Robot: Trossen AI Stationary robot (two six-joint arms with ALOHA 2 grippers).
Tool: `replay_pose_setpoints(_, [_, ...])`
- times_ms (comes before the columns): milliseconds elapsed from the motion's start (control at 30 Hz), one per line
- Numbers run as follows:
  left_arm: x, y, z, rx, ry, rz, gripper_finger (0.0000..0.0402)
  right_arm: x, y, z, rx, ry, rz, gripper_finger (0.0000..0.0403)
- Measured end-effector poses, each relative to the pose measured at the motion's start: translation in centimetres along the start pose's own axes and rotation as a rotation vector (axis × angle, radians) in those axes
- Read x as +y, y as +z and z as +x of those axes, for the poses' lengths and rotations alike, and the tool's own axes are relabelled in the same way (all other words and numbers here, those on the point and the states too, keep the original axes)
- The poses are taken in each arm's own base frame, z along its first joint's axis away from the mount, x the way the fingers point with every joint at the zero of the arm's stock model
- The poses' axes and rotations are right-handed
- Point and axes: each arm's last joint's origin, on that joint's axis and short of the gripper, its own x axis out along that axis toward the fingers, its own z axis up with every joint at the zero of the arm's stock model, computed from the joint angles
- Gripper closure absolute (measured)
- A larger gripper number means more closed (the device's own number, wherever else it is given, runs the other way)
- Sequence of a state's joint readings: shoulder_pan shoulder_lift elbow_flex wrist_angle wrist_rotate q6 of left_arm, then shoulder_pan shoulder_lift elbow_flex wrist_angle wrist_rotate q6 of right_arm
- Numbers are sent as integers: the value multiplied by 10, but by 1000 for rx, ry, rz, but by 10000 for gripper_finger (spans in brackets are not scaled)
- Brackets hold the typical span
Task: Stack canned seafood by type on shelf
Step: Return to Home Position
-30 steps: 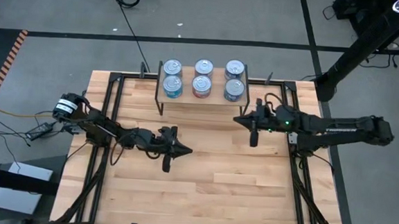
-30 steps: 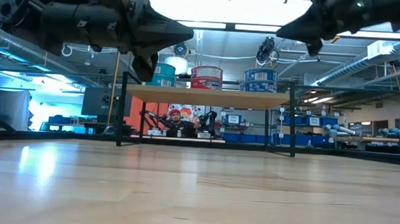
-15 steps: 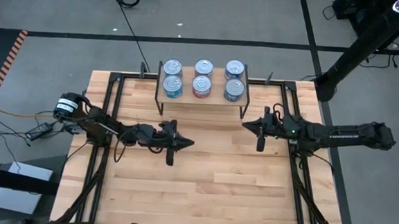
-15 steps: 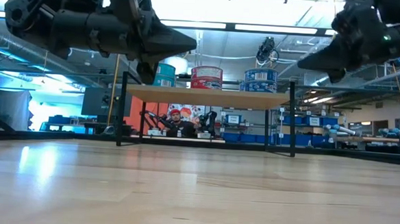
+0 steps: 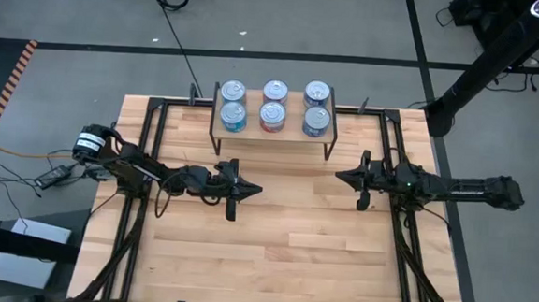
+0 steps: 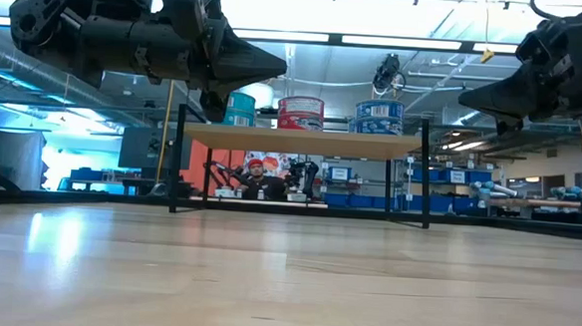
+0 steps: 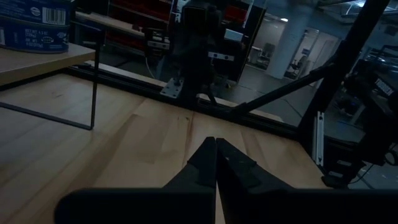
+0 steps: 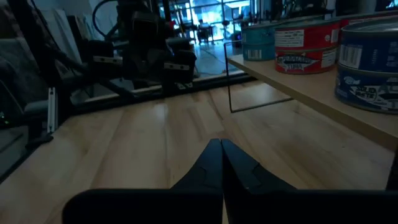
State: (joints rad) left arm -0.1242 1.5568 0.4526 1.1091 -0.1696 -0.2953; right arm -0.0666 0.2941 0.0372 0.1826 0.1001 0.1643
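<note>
Tins (image 5: 272, 117) on the far-edge shelf (image 6: 302, 141) are judged stiff, slick, best side-pinched; left gripper (image 5: 251, 191), right gripper (image 5: 340, 178) are closed.

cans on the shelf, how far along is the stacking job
Done, it seems: the cans stand on the shelf in three columns by label, light blue, red and dark blue, and no can shows off the shelf. In hand: nothing. The left gripper and right gripper are both shut and empty, over the table and clear of the shelf. Left: probably only parking the arms.
</note>
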Motion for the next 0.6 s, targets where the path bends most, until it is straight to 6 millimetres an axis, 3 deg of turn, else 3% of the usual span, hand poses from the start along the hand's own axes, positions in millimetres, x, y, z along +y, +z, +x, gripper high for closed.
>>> replay_pose_setpoints(367, [0, 1, 0, -9, -3, -5, 395, -2, -2, -18, -105, 7, 18, 402])
replay_pose_setpoints(600, [-1, 3, 0, -26, -8, -9, 395, -3, -1, -18, -111, 6, 9, 402])
